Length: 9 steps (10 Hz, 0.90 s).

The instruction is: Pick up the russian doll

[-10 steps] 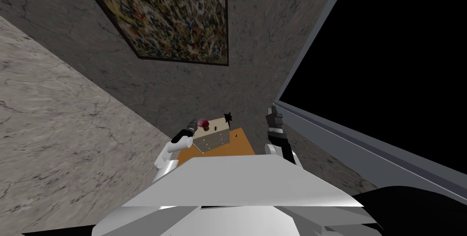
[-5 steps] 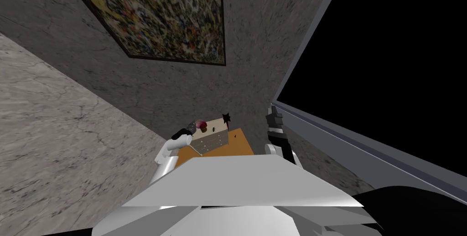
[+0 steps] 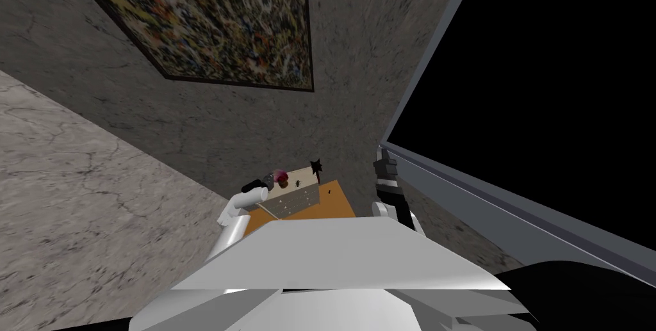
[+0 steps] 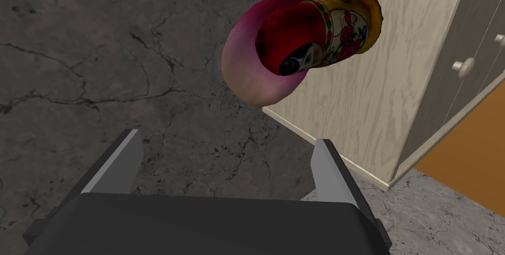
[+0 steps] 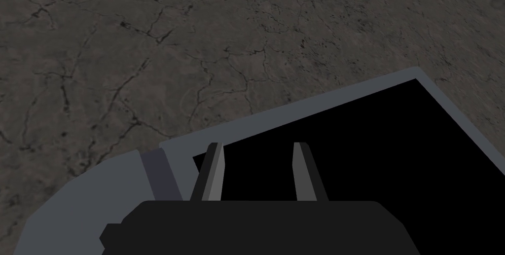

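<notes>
The russian doll is red and yellow with a painted face, and it rests on the top of a pale wood dresser. A pink rounded piece lies against its head end. My left gripper is open and points at the doll from a short way off, its fingers touching nothing. In the head view the doll sits at the dresser's left end, just beyond the left gripper. My right gripper is raised at the right, open with a narrow gap.
A small black spiky object stands on the dresser's far end. An orange floor patch lies before its drawers. A dark cracked wall with a large painting is behind. A grey frame borders a black area on the right.
The whole head view has slid left, so I have turned slightly. My left hand stays close to the doll; the right arm has not moved.
</notes>
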{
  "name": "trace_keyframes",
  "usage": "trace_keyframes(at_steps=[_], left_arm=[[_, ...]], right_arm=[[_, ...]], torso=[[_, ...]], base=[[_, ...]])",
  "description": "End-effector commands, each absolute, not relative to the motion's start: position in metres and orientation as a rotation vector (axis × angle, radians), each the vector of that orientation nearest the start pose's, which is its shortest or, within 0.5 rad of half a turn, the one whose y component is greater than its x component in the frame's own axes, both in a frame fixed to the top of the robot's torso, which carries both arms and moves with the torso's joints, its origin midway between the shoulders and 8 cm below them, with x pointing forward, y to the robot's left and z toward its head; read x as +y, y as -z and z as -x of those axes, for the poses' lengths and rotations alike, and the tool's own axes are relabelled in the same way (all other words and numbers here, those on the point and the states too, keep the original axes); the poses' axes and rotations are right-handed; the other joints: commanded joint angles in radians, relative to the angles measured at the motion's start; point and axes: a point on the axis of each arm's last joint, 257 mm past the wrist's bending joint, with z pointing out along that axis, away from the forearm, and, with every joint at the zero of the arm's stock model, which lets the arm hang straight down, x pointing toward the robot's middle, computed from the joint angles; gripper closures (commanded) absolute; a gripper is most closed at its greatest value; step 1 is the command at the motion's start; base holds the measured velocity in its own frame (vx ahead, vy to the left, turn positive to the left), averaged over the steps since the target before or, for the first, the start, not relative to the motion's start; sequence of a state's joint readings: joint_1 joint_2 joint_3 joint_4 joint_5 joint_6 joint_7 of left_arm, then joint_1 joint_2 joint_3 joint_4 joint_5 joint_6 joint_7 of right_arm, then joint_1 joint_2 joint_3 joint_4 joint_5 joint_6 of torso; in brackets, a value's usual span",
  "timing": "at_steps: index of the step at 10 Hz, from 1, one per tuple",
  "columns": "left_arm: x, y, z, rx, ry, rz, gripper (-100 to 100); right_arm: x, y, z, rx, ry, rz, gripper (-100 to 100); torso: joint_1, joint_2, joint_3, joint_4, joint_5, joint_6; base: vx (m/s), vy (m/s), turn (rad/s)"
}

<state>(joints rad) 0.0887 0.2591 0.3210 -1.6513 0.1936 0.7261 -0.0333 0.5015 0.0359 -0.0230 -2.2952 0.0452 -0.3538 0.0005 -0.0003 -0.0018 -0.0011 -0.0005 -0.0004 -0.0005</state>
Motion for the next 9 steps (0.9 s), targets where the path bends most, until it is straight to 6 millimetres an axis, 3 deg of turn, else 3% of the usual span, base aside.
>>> trace_keyframes(at_steps=[1, 9], left_arm=[[0.474, 0.363, -0.433, 1.413, 0.529, 1.855, -100], [0.489, 0.401, -0.406, 1.480, 0.379, 2.060, -100]], right_arm=[[-0.292, -0.002, -0.362, 0.694, -1.215, -0.763, 0], [-0.292, -0.002, -0.362, 0.694, -1.215, -0.763, 0]], torso=[[0.000, 0.000, 0.000, 0.000, 0.000, 0.000], [0.001, 0.000, 0.000, 0.000, 0.000, 0.000]], base=[[0.042, -0.013, -0.059], [0.037, 0.003, -0.042]])
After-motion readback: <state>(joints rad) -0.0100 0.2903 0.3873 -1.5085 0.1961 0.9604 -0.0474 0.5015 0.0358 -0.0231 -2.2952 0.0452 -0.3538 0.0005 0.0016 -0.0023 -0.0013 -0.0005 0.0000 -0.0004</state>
